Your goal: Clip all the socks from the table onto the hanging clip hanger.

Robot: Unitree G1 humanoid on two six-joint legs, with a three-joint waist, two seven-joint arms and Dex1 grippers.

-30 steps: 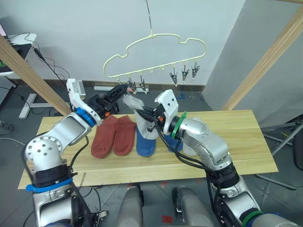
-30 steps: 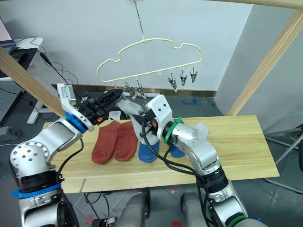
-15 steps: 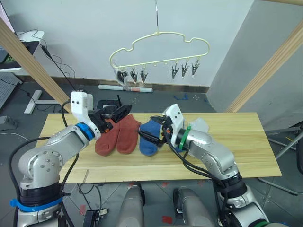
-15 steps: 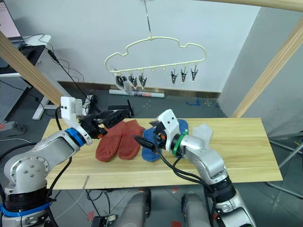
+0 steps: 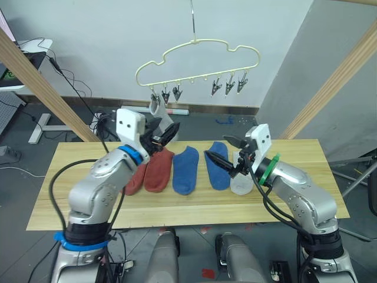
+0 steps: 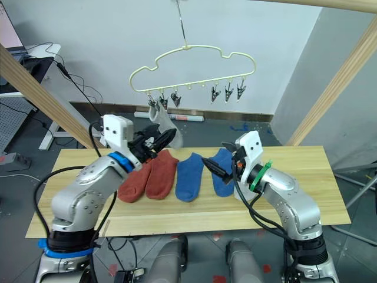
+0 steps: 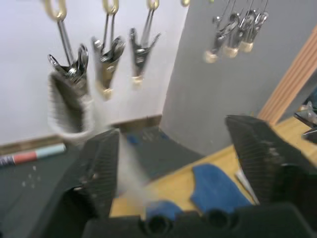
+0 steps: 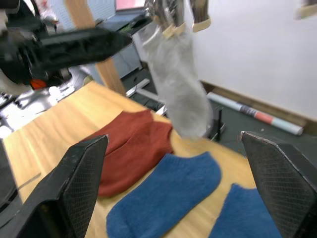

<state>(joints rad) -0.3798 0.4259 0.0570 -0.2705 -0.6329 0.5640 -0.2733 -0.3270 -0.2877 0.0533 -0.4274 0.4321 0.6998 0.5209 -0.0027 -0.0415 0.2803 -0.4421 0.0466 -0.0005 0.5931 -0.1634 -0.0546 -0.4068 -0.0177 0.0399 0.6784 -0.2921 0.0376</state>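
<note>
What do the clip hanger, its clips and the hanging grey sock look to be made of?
Clip hanger: thin pale-yellow wire, smooth, probably coated metal or plastic.
Clips: shiny grey metal with pale tips.
Hanging grey sock: soft, matte knit fabric, drooping limp from a clip.

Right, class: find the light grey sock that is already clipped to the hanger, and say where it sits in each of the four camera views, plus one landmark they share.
Left eye view: hanging grey sock under the hanger's leftmost clip.
Right eye view: it hangs from the left clips, above the rust-red socks.
Left wrist view: upper left, on the first clip.
Right wrist view: top centre, dangling over the table.
Shared landmark: the blue sock on the table.
</note>
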